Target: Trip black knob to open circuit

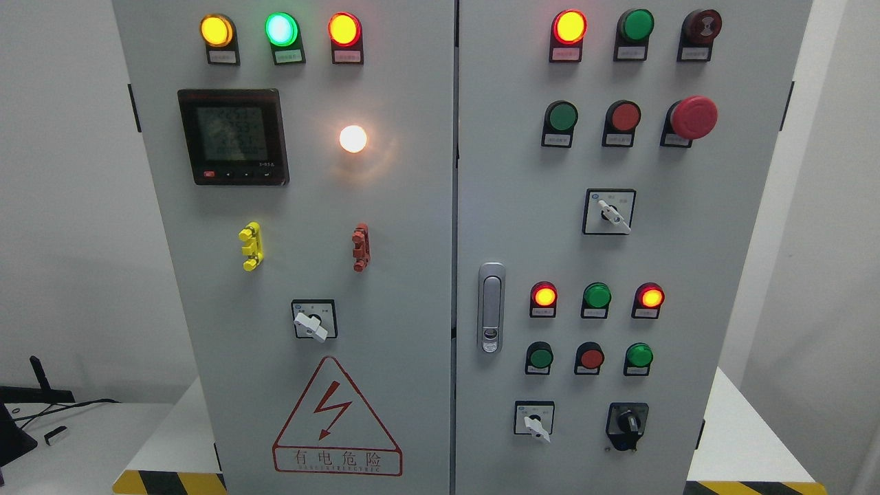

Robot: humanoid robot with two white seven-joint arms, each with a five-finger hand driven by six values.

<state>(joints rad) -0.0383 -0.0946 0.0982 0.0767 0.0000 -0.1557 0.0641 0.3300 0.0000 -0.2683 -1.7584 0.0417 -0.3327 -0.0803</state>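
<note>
Grey metal electrical cabinet fills nearly the whole head view, standing upright with two doors that meet at a vertical seam just right of centre. No robot hand or arm appears anywhere, so whether the fingers are spread or curled cannot be told, and neither can which hand is nearer.

On the left door sit a dark square digital meter, a glowing white round lamp and, low down, a red-outlined triangular lightning warning sign.

On the right door a silver oblong door latch lies beside the seam, and a large red mushroom-shaped emergency stop button sits near the top right.

Smallest and most important, the black rotary knob is at the bottom of the right door, low and right of centre in the view. It is just right of a white-handled selector switch and below a row of small green and red push buttons. Its short grip ridge seems to run roughly up and down, tilted slightly, though it is too dark to be sure.

Judging by that position, the right arm, which would enter from the lower right, looks likely to have the shorter reach.
</note>
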